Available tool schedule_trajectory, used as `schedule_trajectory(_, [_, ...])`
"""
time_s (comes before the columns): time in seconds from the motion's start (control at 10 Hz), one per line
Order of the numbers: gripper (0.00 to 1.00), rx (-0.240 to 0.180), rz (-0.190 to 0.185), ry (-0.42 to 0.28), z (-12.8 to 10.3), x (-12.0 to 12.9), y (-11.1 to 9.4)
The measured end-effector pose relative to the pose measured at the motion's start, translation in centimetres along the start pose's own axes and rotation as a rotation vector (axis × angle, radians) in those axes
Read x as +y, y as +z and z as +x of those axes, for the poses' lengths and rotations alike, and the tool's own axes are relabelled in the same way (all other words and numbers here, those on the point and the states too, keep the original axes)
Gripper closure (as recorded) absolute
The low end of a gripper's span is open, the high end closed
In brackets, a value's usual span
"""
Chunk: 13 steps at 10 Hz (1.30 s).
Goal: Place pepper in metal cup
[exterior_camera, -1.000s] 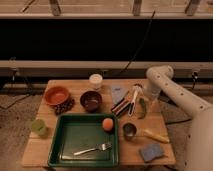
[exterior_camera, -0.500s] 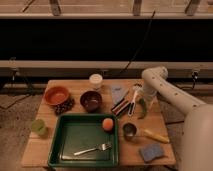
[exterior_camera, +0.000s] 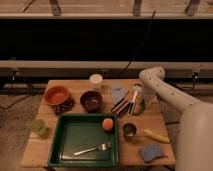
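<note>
The pepper (exterior_camera: 140, 106) is a small green pod lying on the wooden table (exterior_camera: 75, 84), right of centre. My gripper (exterior_camera: 132, 106) hangs from the white arm (exterior_camera: 160, 90), right beside and over the pepper's left side, partly covering it. The metal cup (exterior_camera: 129, 131) stands upright a short way nearer the front, just right of the green tray (exterior_camera: 60, 150). The cup looks empty.
The tray holds an orange ball (exterior_camera: 107, 124) and a fork (exterior_camera: 93, 148). A dark bowl (exterior_camera: 91, 101), an orange bowl (exterior_camera: 56, 95), a white cup (exterior_camera: 96, 80), a green plastic cup (exterior_camera: 38, 127), a grey cloth (exterior_camera: 118, 93), a yellow elongated item (exterior_camera: 157, 136) and a blue sponge (exterior_camera: 150, 152) are spread around.
The arm has lowered slightly, bringing the gripper from just above the pepper down to it. The objects have not moved.
</note>
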Motion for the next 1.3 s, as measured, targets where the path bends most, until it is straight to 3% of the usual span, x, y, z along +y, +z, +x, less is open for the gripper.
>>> schedule_trajectory(0.2, [1.00, 0.010, 0.004, 0.021, 0.3, 0.7, -1.1])
schedule_trajectory(0.5, [1.00, 0.015, 0.034, 0.046, -1.2, 1.6, -5.0])
schedule_trajectory(0.7, [1.00, 0.012, 0.059, 0.044, -3.5, 2.5, -7.5])
schedule_trajectory(1.3, [1.00, -0.024, 0.105, 0.056, -12.2, 4.6, -11.4])
